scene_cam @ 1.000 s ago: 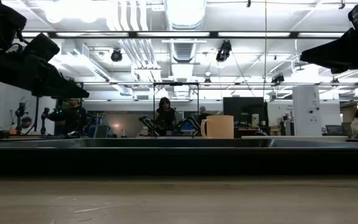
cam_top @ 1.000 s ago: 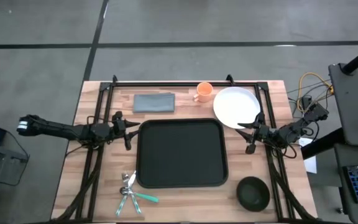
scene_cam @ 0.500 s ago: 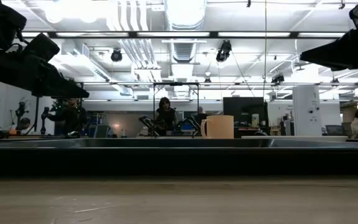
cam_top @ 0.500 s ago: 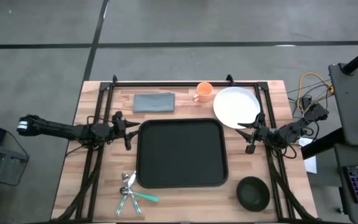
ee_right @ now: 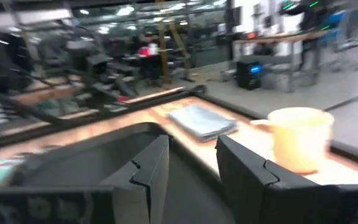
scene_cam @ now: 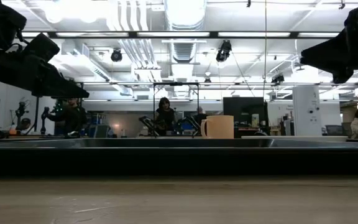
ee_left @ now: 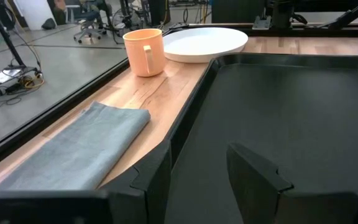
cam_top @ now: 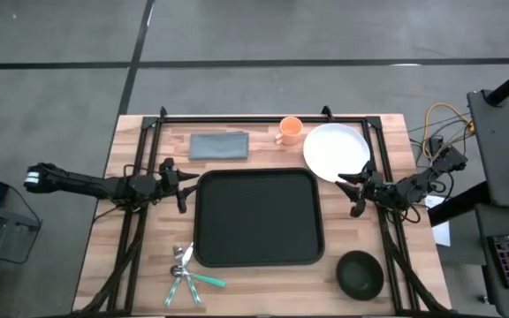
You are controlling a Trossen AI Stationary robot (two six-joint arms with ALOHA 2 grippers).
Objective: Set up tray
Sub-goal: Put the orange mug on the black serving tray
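The tray (cam_top: 258,217) is matte black with rounded corners, on the wooden slat desk (cam_top: 140,274). At 9 o'clock the left gripper (cam_top: 181,185) has its fingers open; at 3 o'clock the right gripper (cam_top: 352,194) also stands open, holding nothing. In the low view the tray's rim hides the white plate (cam_top: 336,150).

Tray (cam_top: 257,218) sits centre frame on the desk (cam_top: 140,283); cloth (cam_top: 219,146), cup (cam_top: 289,131), plate (cam_top: 335,150) above it, bowl (cam_top: 360,273) lower right, probably cutlery (cam_top: 186,273) lower left.

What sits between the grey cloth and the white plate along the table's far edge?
An orange mug stands between the folded grey cloth and the white plate, touching neither; the high view shows it.
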